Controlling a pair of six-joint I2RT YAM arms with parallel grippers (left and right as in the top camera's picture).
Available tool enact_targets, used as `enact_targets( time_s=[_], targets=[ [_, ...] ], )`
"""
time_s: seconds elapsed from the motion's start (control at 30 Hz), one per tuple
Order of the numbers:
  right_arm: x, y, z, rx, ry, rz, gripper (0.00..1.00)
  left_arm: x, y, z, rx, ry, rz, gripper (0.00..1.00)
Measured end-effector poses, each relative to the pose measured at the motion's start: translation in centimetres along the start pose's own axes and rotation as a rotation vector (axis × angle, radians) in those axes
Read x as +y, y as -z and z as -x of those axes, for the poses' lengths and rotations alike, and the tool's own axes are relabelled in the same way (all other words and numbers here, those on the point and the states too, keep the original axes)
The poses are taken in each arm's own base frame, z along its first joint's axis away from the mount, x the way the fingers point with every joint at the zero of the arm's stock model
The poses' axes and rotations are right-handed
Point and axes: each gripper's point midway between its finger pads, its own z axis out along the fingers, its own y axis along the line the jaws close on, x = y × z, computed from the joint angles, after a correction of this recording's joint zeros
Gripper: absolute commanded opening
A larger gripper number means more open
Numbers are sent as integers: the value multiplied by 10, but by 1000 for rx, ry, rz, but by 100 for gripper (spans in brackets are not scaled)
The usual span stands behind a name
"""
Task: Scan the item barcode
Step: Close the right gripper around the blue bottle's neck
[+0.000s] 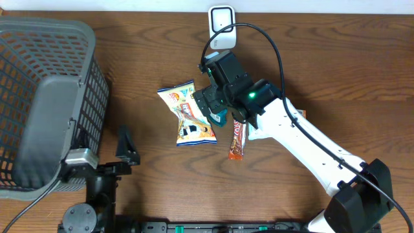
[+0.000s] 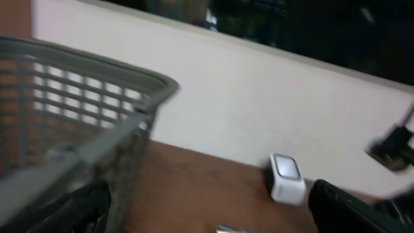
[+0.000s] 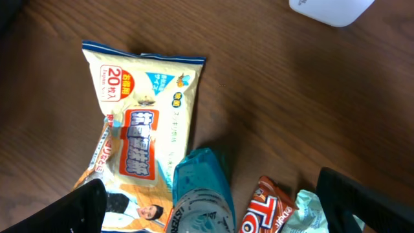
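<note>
Right gripper (image 1: 217,110) is seen wide open, nothing gripped, over teal packet (image 3: 200,188) at frame centre; left gripper (image 1: 127,147), lower left, is likewise spread empty.

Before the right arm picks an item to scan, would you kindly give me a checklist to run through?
1. Right hand open and empty: ok.
2. Right hand over the items: ok, the teal packet lies right under it.
3. Items lying apart: not ok, the teal packet overlaps the white snack packet.
4. Barcode showing: not ok, none visible on the upturned faces.
5. Scanner in place at the table's far edge: ok.
6. Left hand clear of the items: ok, it is open beside the basket.
</note>
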Motion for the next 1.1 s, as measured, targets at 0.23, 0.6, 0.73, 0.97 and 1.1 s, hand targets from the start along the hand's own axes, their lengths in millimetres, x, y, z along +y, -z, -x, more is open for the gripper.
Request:
enact_targets(
  time_s=[0.23,0.6,0.73,0.97,1.1],
  targets=[
    [0,-19,-9,41,4,-9,99,-10,-4,-28,77,3,-83,98],
    [2,-47,-27,111,15,-12,79,-12,-4,-66,195,14,-122,98],
    [2,-51,-29,119,16,-12,73,-10,-3,-75,232,15,-112,98],
    [2,-59,-37,151,19,-11,57,-8,-1,-84,269,17,-102,98],
    [4,-60,-37,152,14,-6,43,-7,0,-86,280,18,-99,98]
  ],
)
